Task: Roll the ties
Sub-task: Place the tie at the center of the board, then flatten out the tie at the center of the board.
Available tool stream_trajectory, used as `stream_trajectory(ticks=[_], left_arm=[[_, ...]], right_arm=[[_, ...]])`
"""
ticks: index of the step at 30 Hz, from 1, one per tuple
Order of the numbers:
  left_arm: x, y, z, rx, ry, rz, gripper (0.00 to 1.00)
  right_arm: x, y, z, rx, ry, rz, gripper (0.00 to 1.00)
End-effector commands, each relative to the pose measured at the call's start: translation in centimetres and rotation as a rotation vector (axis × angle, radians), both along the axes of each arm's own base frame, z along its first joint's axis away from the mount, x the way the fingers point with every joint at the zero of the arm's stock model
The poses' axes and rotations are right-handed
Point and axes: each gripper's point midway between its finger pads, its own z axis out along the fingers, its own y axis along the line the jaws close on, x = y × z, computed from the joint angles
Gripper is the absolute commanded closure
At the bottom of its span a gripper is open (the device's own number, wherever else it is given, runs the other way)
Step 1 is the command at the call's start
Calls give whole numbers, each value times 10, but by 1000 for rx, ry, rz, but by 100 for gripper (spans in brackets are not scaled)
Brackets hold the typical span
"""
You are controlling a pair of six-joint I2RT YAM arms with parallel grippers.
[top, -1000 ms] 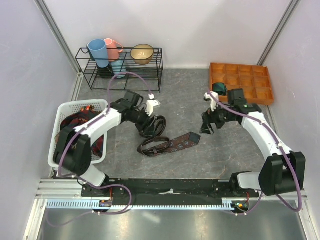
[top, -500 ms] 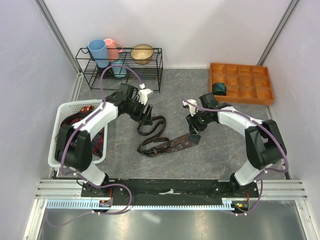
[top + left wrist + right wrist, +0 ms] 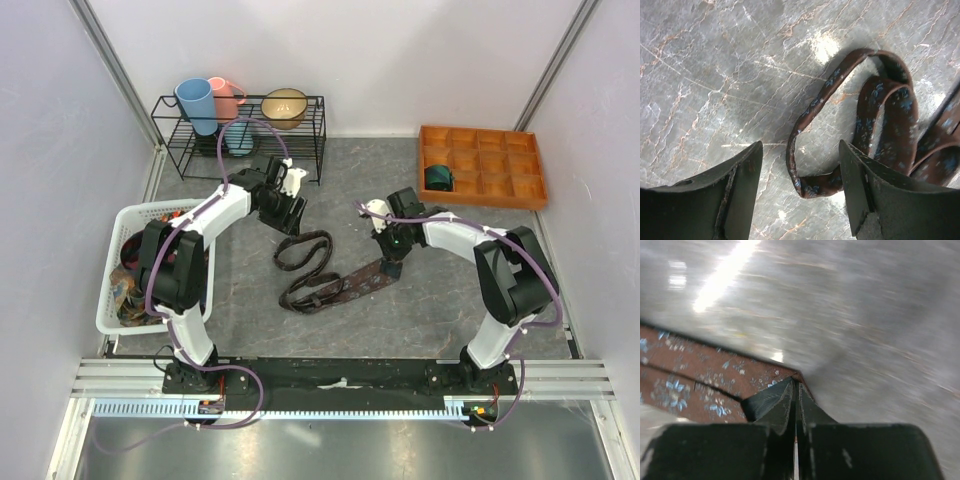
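One maroon-brown tie (image 3: 303,251) with small blue flowers lies in loose loops mid-table. Its wide end (image 3: 368,278) points right. My left gripper (image 3: 293,215) hovers open just above the far loop; in the left wrist view a narrow fold of the tie (image 3: 812,182) lies on the table between the spread fingers (image 3: 742,185), untouched. My right gripper (image 3: 388,262) is shut low at the pointed wide tip, pinching the tie (image 3: 700,375) there; in its wrist view the fingertips (image 3: 782,395) meet over the tip's corner. More ties (image 3: 130,285) lie in the white basket (image 3: 118,215).
A black wire rack (image 3: 240,135) with cups and a bowl stands at the back left. An orange compartment tray (image 3: 500,180) at the back right holds a teal rolled tie (image 3: 437,177). Purple cables run along both arms.
My right gripper came left and down to the tie's wide tip and shut there. My left gripper drew back toward the rack, staying open, and the tie's far loop now lies flatter.
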Motion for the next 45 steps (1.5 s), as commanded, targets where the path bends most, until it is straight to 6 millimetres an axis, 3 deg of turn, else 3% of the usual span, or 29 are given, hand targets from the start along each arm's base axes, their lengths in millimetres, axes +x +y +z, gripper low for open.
stream_trajectory(ticks=[1,5,8,11,14,16,17,18,20,21,23,25,28,32,35,40,43,45], left_arm=[[-3,0,18,-7,-46,-50,31],[-7,-5,17,-17,-48,-121,31],[-2,-10,9,6,-39,-159,31],[-1,-13,-3,58,-18,-182,31],[5,-12,-12,106,-17,-162,32],[8,-9,-15,128,-14,-140,32],[10,-7,-17,146,-14,-129,33],[12,0,-22,180,-11,-115,34],[12,4,-27,206,-7,-112,36],[13,8,-30,229,-7,-108,37],[11,9,-34,238,0,-110,37],[9,10,-35,237,6,-117,38],[8,10,-36,237,8,-123,39],[9,9,-37,235,10,-129,34],[11,6,-38,238,3,-156,31],[20,7,-43,276,-13,-186,32],[20,6,-47,291,-2,-209,36],[21,6,-45,291,-1,-212,43]], right_arm=[[4,-83,-21,-255,-20,-118,100],[-1,-143,-18,-288,-7,-218,100],[-9,-175,-14,-309,-1,-251,100],[-16,-202,-8,-312,6,-309,100],[-16,-207,9,-227,9,-338,99],[-17,-199,28,-169,2,-325,90],[-10,-187,43,-97,-25,-303,82],[-10,-178,57,-49,-47,-294,67],[-2,-154,84,85,-84,-255,55],[-4,-146,92,120,-79,-243,45],[2,-127,108,182,-87,-224,36],[6,-112,109,203,-70,-209,30],[13,-76,101,183,-58,-167,28],[28,-56,81,121,-60,-190,27],[39,-56,63,61,-44,-228,27],[36,-70,38,-34,-16,-244,31],[27,-76,28,-60,7,-244,42],[25,-79,27,-68,9,-255,63]])
